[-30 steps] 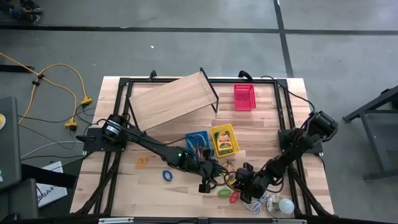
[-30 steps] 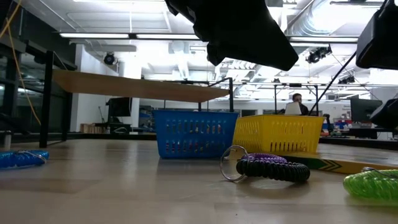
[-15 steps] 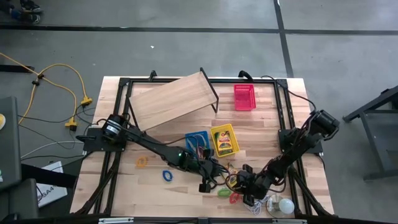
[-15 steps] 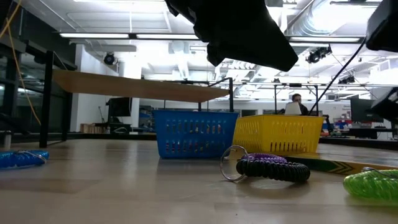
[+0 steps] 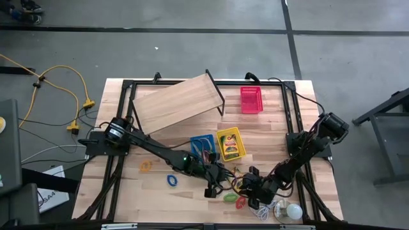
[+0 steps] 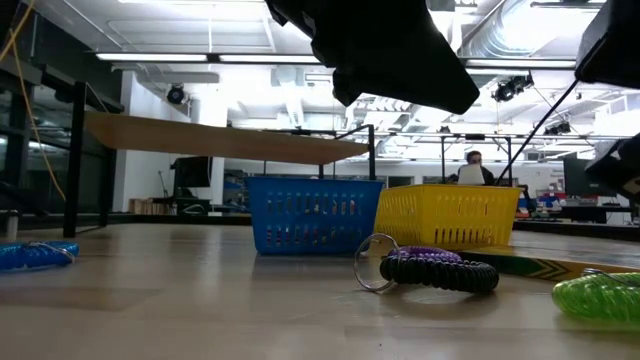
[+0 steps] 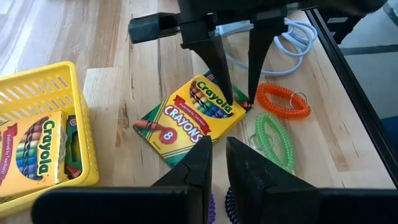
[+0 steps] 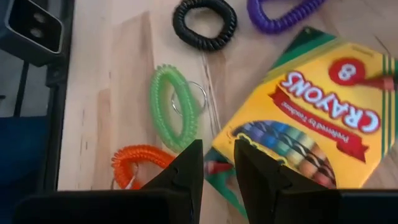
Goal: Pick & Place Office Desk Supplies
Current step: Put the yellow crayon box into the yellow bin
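Left wrist view: right hand (image 7: 238, 99) slightly parted over crayon box (image 7: 189, 119), corner hidden.

yellow-green crayon box (image 7: 191, 118); green coil (image 7: 274, 138); orange coil (image 7: 283, 101); black coil (image 8: 205, 23); purple coil (image 8: 283, 12); yellow basket (image 7: 37, 124).

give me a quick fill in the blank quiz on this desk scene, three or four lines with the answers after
1. The crayon box lying flat on the table has the number ____ printed on it.
2. A second box of crayons sits inside the ____ basket.
3. In the left wrist view, the coil band beside the green coil band and nearer the white cord is ____.
4. In the high view, the basket standing alone near the table's far edge is ____.

Answers: 8; yellow; orange; red
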Robot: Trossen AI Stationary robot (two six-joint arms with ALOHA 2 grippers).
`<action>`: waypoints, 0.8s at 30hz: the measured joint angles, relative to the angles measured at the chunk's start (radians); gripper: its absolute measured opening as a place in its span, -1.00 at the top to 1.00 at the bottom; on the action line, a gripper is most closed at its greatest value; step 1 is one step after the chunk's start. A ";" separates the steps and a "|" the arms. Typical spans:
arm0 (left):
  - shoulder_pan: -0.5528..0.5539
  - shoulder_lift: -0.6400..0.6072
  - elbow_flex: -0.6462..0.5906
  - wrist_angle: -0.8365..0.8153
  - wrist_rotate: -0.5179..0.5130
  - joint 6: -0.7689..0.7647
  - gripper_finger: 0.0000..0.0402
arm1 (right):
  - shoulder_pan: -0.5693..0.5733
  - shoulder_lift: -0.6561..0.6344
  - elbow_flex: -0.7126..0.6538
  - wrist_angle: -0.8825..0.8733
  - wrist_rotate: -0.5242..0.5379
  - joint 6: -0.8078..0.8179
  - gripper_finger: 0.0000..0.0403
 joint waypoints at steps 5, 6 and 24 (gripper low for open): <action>0.000 0.000 0.000 0.000 0.000 0.000 0.78 | 0.002 0.007 0.002 -0.023 -0.010 0.059 0.60; 0.000 0.000 0.000 0.000 0.000 0.000 0.78 | 0.002 0.010 0.002 -0.024 -0.013 0.071 0.60; 0.002 0.018 0.000 -0.007 0.005 -0.036 0.78 | 0.013 0.035 0.005 -0.025 -0.070 0.183 0.60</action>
